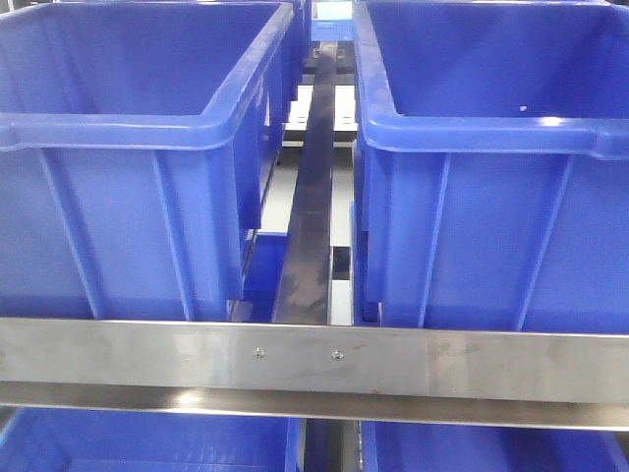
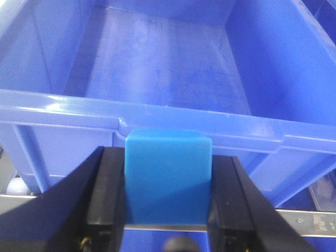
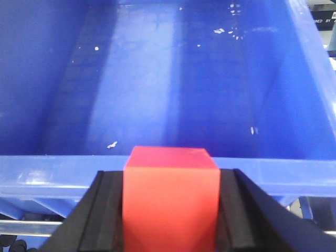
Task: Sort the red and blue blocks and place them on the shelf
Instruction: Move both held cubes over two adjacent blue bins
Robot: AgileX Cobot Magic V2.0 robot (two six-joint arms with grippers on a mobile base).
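Note:
My left gripper [image 2: 168, 184] is shut on the sky-blue block [image 2: 168, 178], held just before the near rim of a large dark-blue bin [image 2: 157, 68]. My right gripper [image 3: 170, 202] is shut on the red block [image 3: 170, 199], held just before the near rim of another dark-blue bin [image 3: 173, 79]. Both bins look empty inside. In the front view neither gripper nor block shows. There the shelf's steel front rail [image 1: 314, 364] crosses the frame, with the dark centre divider [image 1: 313, 197] running back between the two bins.
The left bin [image 1: 128, 147] and right bin [image 1: 491, 147] fill the shelf tier. More blue bins [image 1: 147, 442] sit on the tier below the rail. White specks lie on the right bin's floor [image 3: 226, 29].

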